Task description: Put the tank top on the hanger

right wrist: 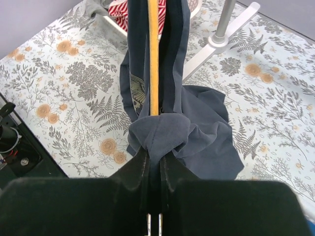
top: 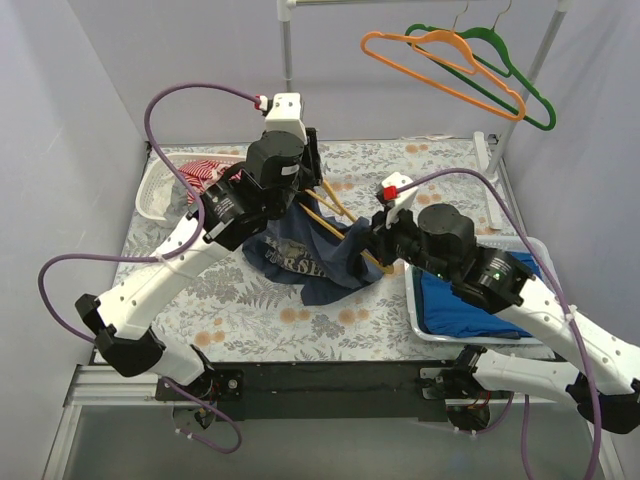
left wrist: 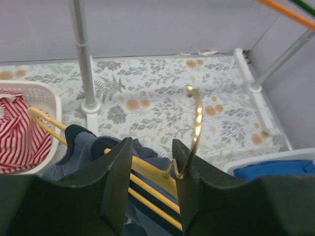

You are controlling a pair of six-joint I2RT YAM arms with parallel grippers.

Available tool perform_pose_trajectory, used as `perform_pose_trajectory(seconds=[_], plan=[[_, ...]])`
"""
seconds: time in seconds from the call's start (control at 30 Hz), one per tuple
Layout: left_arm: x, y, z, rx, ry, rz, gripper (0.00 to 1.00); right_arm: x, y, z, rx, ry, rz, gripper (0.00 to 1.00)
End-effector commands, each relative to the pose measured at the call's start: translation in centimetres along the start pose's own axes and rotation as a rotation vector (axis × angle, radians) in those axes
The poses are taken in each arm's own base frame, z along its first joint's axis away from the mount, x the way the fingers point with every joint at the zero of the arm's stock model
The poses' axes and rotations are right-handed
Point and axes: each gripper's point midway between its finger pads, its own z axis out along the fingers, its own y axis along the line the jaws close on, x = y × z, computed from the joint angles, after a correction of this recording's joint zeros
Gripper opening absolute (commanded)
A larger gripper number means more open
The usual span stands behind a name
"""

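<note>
The yellow hanger (top: 335, 205) is held above the table between my two grippers. My left gripper (top: 312, 190) is partly open around the hanger's neck (left wrist: 147, 169), just below the metal hook (left wrist: 197, 123), which rests against one finger. The dark navy tank top (top: 300, 255) hangs from the hanger, draped partly over it and bunched at its right end. My right gripper (top: 372, 240) is shut on a fold of the tank top (right wrist: 197, 132) at the tip of the hanger arm (right wrist: 153, 59). The right wrist view shows the jaws (right wrist: 153, 152) closed tight on fabric.
A white basket (top: 155, 190) with red-and-white striped cloth (top: 205, 172) stands at the back left. A white tray (top: 418, 300) holds bright blue cloth (top: 470, 300) at the right. An orange hanger (top: 440, 62) and a green hanger (top: 510, 70) hang on the rack; its pole (top: 287, 50) stands behind.
</note>
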Motion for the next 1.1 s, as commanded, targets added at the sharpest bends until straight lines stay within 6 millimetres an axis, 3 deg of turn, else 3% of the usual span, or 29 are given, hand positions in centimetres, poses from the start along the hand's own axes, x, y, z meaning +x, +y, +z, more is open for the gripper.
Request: perform_pose_trajectory(seconds=[0.0,0.03,0.13,0.2,0.33,0.47,0.63,0.73,0.9,1.0,1.07], plan=[[-3.5,-1.5,-0.5,0.078,-0.073,-0.066,0.46,-2.0,-1.4,-2.4,0.079,-0.087,0.052,0.01],[-3.7,-1.8,-0.5,0.089,-0.076,-0.070,0.56,-2.0,-1.6,-2.7,0.090,-0.092,0.063,0.01],[-4.1,-2.8,-0.6,0.136,-0.075,-0.088,0.68,-1.9,-2.1,-3.4,0.112,-0.104,0.082,0.01],[-4.4,-3.3,-1.1,0.175,-0.078,-0.105,0.83,-2.0,-2.5,-4.2,0.134,-0.109,0.099,0.01],[-5.5,-3.8,-2.6,0.240,-0.101,-0.138,0.98,-1.2,-3.6,-4.8,0.192,-0.081,0.090,0.01],[-6.5,-3.7,-3.9,0.271,-0.126,-0.168,0.98,-1.5,-4.0,-5.4,0.213,-0.084,0.102,0.01],[-6.9,-1.9,-4.8,0.229,-0.174,-0.200,0.98,-3.0,-4.6,-6.4,0.252,-0.094,0.095,0.01],[-6.4,-1.5,-4.3,0.203,-0.179,-0.174,0.90,-4.3,-4.2,-6.7,0.231,-0.101,0.073,0.01],[-8.5,-5.0,-2.5,0.272,-0.169,-0.093,0.73,-2.6,-4.2,-5.0,0.247,-0.031,0.076,0.01],[-8.2,-7.0,-0.6,0.294,-0.128,-0.048,0.69,-2.0,-4.4,-3.9,0.273,-0.014,0.105,0.01],[-7.0,-7.6,0.5,0.294,-0.099,-0.017,0.66,-1.2,-4.8,-3.0,0.307,0.006,0.117,0.01]])
